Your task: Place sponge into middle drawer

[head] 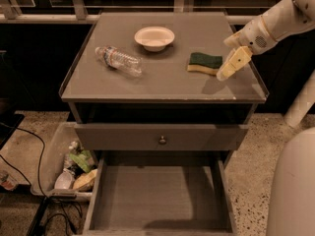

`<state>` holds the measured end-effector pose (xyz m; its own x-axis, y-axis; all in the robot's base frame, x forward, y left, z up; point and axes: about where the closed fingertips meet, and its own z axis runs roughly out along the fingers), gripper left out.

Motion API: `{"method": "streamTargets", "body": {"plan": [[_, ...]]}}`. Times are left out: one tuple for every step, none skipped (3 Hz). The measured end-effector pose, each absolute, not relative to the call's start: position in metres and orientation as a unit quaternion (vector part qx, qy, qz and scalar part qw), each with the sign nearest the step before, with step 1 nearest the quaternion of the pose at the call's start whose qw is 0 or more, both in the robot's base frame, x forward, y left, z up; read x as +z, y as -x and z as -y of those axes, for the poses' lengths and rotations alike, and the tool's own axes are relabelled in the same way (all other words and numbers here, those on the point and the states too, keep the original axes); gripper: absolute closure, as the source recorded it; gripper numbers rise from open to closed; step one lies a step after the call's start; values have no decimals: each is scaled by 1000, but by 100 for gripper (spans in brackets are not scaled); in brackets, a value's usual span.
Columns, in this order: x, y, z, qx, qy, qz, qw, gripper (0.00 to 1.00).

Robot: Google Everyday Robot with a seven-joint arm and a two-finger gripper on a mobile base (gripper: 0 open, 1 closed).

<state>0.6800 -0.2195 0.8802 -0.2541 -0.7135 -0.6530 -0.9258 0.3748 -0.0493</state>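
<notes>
The sponge (205,63), dark green on top with pale yellow foam below, lies flat on the right part of the cabinet top (162,85). My gripper (230,66) hangs just to the right of the sponge, close above the top near its right edge, and holds nothing. The white arm reaches in from the upper right. The middle drawer (158,200) is pulled out at the bottom of the view, a grey box with a bare floor.
A white bowl (154,37) stands at the back middle of the top. A plastic bottle (118,60) lies on its side at the left. A shut drawer front with a round knob (162,140) sits above the open drawer. A bin of clutter (74,168) stands on the floor at the left.
</notes>
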Motion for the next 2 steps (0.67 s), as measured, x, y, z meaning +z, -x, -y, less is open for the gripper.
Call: {"method": "streamTargets", "body": {"plan": [[863,-703,218,190,524,-769,314,0],[855,-721,214,190,524,-766,321,0]]}}
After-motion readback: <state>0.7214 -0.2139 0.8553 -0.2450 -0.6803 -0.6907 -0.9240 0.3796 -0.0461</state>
